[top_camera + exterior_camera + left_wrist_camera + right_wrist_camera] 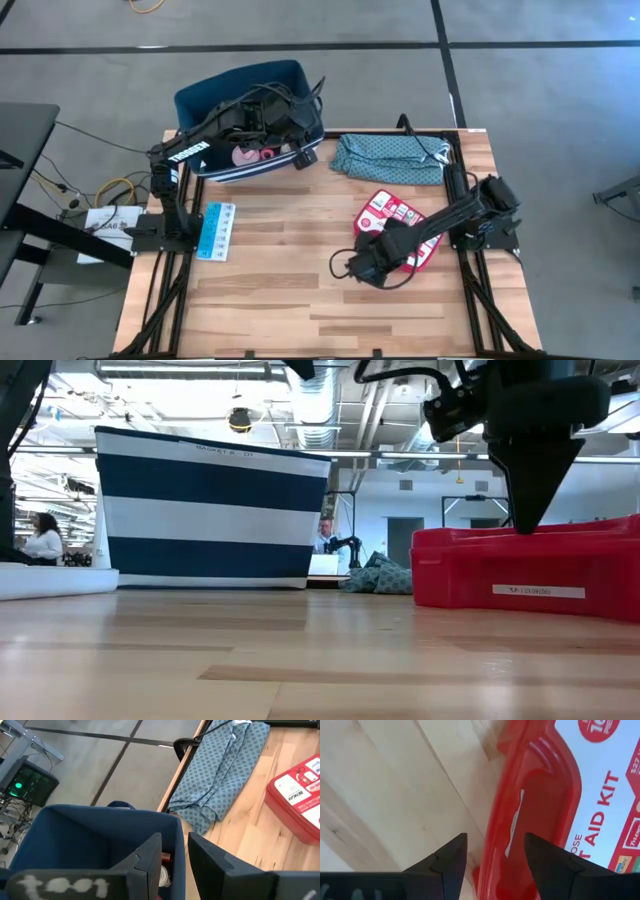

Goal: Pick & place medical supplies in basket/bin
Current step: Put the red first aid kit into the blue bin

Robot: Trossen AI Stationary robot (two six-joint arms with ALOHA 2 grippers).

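Observation:
The red first-aid kit (400, 222) lies flat on the table's right half. My right gripper (375, 255) stands over its near-left edge, pointing down and open; in the right wrist view the right gripper (495, 852) has one finger on each side of that rim. My left gripper (300, 142) hovers open over the right end of the navy striped bin (250, 95), above its corner (177, 822). Pink supplies (255, 155) lie in the bin. A light-blue flat box (216, 230) lies flat on the table near the left arm's base. My right gripper comes at the kit's near-left rim (520, 820) from above, fingers pointing down, one over the lid and one outside over the wood. In the low view a fingertip (525, 525) reaches the kit's top; whether it touches, I cannot tell. The kit lies flat on the table.
A teal patterned cloth (390, 158) lies bunched at the far right of the table, just beyond the kit. The bin stands at the far left edge. Bare wood spans the middle and near side. People show in the room behind, far from the table.

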